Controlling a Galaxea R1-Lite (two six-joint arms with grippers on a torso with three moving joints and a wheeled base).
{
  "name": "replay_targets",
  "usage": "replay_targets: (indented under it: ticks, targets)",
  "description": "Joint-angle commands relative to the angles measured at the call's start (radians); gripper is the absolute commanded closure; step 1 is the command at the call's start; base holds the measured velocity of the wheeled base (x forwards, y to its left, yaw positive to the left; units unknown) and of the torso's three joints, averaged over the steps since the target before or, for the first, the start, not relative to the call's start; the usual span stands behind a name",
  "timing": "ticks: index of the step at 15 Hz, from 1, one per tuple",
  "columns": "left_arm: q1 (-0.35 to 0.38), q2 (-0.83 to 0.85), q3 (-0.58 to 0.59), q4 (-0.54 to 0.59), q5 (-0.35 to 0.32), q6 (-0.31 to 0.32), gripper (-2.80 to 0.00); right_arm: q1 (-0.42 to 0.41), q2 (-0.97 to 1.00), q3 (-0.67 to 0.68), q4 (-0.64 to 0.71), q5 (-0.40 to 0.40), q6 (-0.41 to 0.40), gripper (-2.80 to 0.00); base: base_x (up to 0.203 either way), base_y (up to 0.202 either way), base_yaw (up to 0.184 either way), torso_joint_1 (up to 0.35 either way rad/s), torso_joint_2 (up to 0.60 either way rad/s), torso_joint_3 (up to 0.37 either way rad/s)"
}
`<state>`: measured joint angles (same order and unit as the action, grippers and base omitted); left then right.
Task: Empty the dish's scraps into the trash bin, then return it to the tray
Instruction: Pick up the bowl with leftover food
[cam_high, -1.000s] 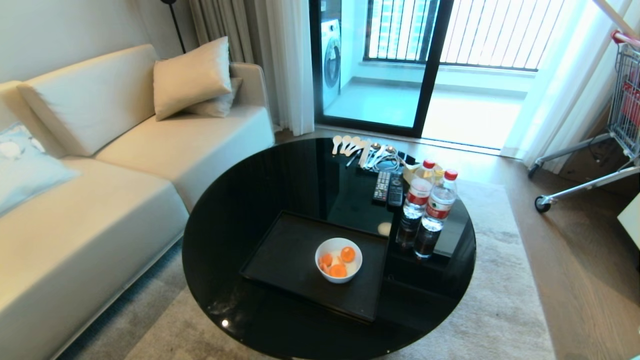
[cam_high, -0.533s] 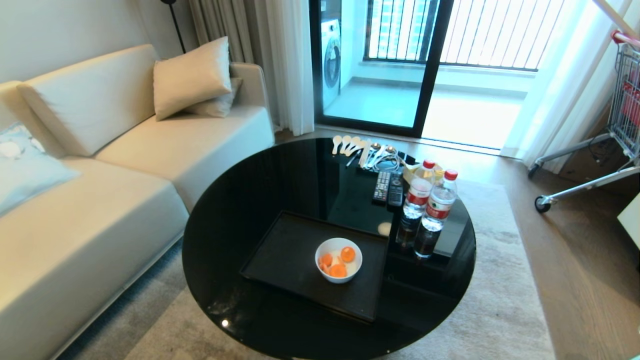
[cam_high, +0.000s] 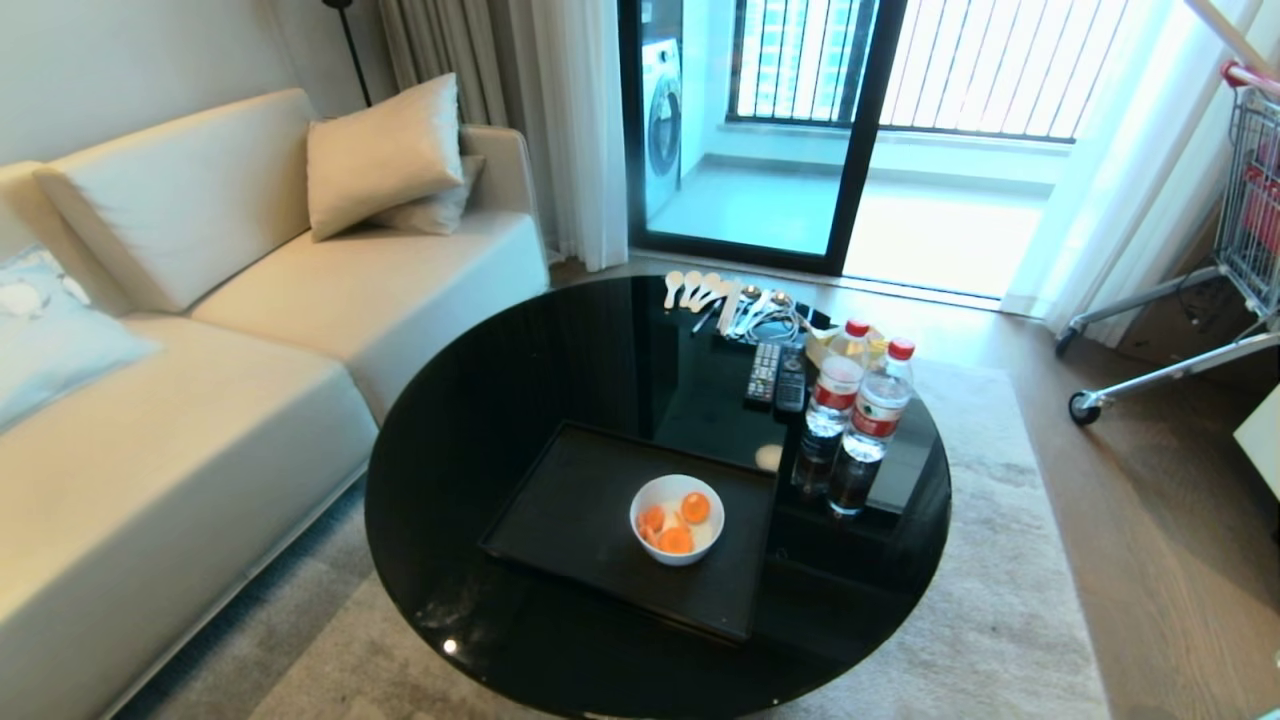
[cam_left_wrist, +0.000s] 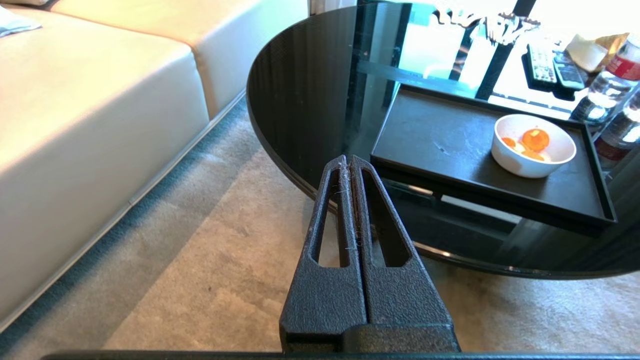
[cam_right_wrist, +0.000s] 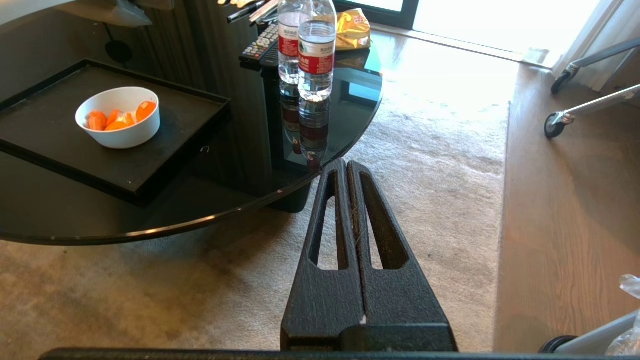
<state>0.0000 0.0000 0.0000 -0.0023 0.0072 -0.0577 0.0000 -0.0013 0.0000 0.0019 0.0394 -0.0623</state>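
Note:
A small white dish (cam_high: 677, 520) holding orange carrot-like scraps (cam_high: 676, 523) sits on the right half of a flat black tray (cam_high: 570, 520) on a round black glass table (cam_high: 480, 400). The dish (cam_left_wrist: 533, 145) and tray (cam_left_wrist: 450, 150) also show in the left wrist view, and the dish (cam_right_wrist: 119, 117) on the tray (cam_right_wrist: 165, 150) in the right wrist view. My left gripper (cam_left_wrist: 347, 161) is shut and empty, low beside the table's near edge over the carpet. My right gripper (cam_right_wrist: 346, 165) is shut and empty at the table's right near edge. The trash bin is out of view.
Two water bottles (cam_high: 858, 425) stand right of the tray, with remotes (cam_high: 778, 378), spoons (cam_high: 700, 288) and a snack packet (cam_right_wrist: 352, 29) behind. A cream sofa (cam_high: 200, 380) lies to the left, a cart (cam_high: 1240, 230) on wooden floor to the right, carpet (cam_high: 1000, 600) under the table.

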Motion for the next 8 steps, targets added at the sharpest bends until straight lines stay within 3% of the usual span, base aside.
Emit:
replay_targets:
  ticks: [1,3,8]
  targets:
    - [0.000,0.000,0.000,0.001,0.000,-0.001,0.00,0.000,0.001,0.000,0.000,0.001,-0.001,0.00,0.000,0.000,0.000,0.000,0.00,0.000]
    - [0.000,0.000,0.000,0.001,0.000,-0.001,0.00,0.000,0.001,0.000,0.000,0.001,-0.001,0.00,0.001,0.100,-0.002,0.000,0.00,0.004]
    - [0.000,0.000,0.000,0.001,0.000,-0.001,0.00,0.000,0.001,0.000,0.000,0.001,-0.001,0.00,0.000,0.187,-0.001,0.001,0.00,0.004]
